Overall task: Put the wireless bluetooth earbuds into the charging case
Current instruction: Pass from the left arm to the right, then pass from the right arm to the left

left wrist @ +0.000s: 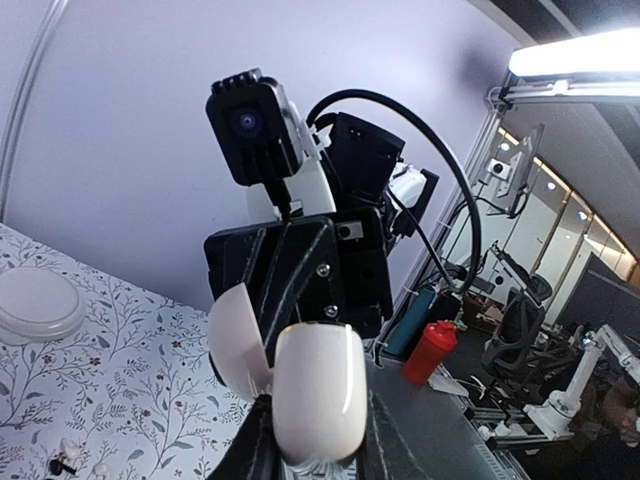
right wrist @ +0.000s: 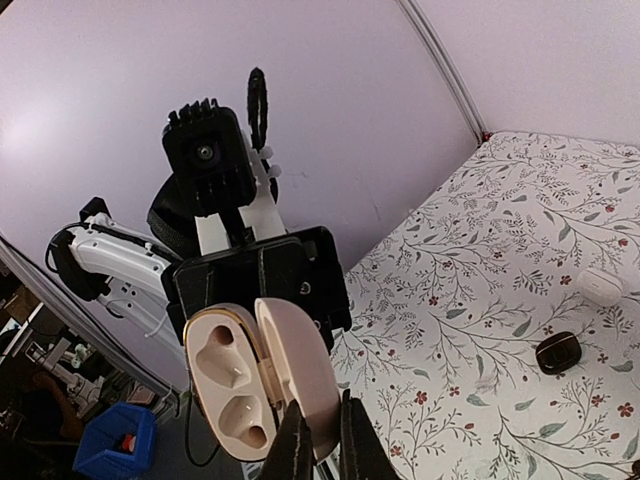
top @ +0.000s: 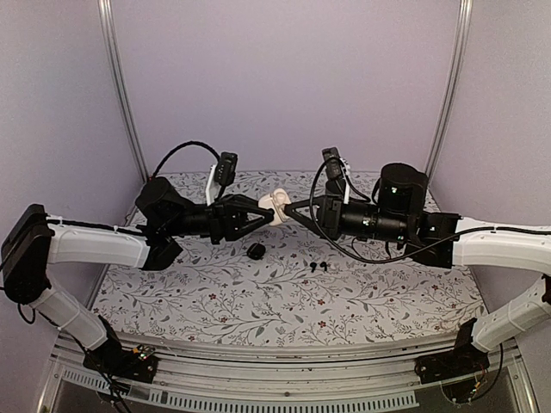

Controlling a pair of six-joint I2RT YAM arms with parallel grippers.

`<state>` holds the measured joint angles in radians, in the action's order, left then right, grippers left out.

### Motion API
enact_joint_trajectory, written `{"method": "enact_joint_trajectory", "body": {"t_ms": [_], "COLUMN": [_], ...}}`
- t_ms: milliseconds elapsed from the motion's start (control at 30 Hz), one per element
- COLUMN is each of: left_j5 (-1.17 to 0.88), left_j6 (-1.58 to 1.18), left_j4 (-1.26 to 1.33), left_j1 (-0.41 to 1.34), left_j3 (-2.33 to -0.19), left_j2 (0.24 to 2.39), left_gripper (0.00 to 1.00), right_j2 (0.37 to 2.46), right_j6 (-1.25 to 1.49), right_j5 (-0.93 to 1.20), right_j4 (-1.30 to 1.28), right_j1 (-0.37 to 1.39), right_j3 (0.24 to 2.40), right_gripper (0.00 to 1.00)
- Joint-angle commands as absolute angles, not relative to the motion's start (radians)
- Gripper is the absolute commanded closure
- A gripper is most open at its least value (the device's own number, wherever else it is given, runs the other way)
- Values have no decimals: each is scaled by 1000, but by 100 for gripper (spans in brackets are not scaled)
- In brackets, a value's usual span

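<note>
A beige charging case (top: 277,205) hangs open in mid air between my two grippers. My left gripper (top: 265,211) is shut on the case body (left wrist: 318,395), one finger on each side. My right gripper (top: 291,209) is shut on the opened lid (right wrist: 295,375), pinching its edge. In the right wrist view the two wells of the case (right wrist: 228,395) are empty. Two tiny black earbuds (top: 318,266) lie on the floral table below the right gripper. I cannot make out any white earbuds for sure.
A round black case (top: 256,250) lies on the table below the left gripper and also shows in the right wrist view (right wrist: 557,352). A white pebble-like case (right wrist: 600,285) lies beyond it. A round whitish disc (left wrist: 38,303) sits on the table.
</note>
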<state>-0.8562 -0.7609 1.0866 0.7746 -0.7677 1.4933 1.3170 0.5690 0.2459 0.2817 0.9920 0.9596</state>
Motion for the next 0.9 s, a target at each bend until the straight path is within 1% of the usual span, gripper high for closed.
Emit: {"method": "enact_joint_trajectory", "body": {"t_ms": [0, 67, 100, 133, 167, 200, 233, 333, 400, 500, 633, 733, 867], "left_j5": [-872, -871, -871, -871, -872, -874, -877, -909, -943, -966, -939, -924, -917], "left_j6": [-757, -750, -744, -736, -729, -719, -702, -628, -547, -389, -213, -151, -110], "left_j4": [1103, 1089, 1076, 1063, 1049, 1033, 997, 887, 765, 513, 270, 163, 75], "left_j1": [781, 779, 780, 780, 781, 780, 780, 773, 769, 769, 768, 769, 772], "left_j3": [-795, -799, -801, -803, -804, -806, -809, -823, -844, -900, -953, -990, -1040], "left_j2": [1508, 1507, 1506, 1504, 1501, 1498, 1496, 1478, 1461, 1438, 1404, 1391, 1398], "left_gripper": [100, 99, 86, 80, 73, 63, 57, 44, 38, 33, 32, 34, 40], "right_j2": [1322, 1317, 1313, 1308, 1302, 1298, 1296, 1290, 1286, 1269, 1253, 1259, 1277], "right_j6": [575, 574, 573, 570, 566, 555, 540, 446, 357, 222, 100, 35, -30], "right_j5": [265, 261, 256, 251, 245, 242, 241, 254, 253, 235, 200, 163, 91], "right_j4": [297, 288, 282, 274, 264, 242, 218, 99, -12, -158, -313, -409, -486], "right_j1": [994, 993, 994, 993, 993, 993, 993, 992, 992, 991, 992, 993, 1017], "right_j3": [992, 990, 991, 994, 994, 1000, 1013, 1060, 1105, 1158, 1218, 1270, 1312], "right_gripper": [96, 97, 97, 97, 97, 97, 97, 97, 97, 97, 97, 97, 97]}}
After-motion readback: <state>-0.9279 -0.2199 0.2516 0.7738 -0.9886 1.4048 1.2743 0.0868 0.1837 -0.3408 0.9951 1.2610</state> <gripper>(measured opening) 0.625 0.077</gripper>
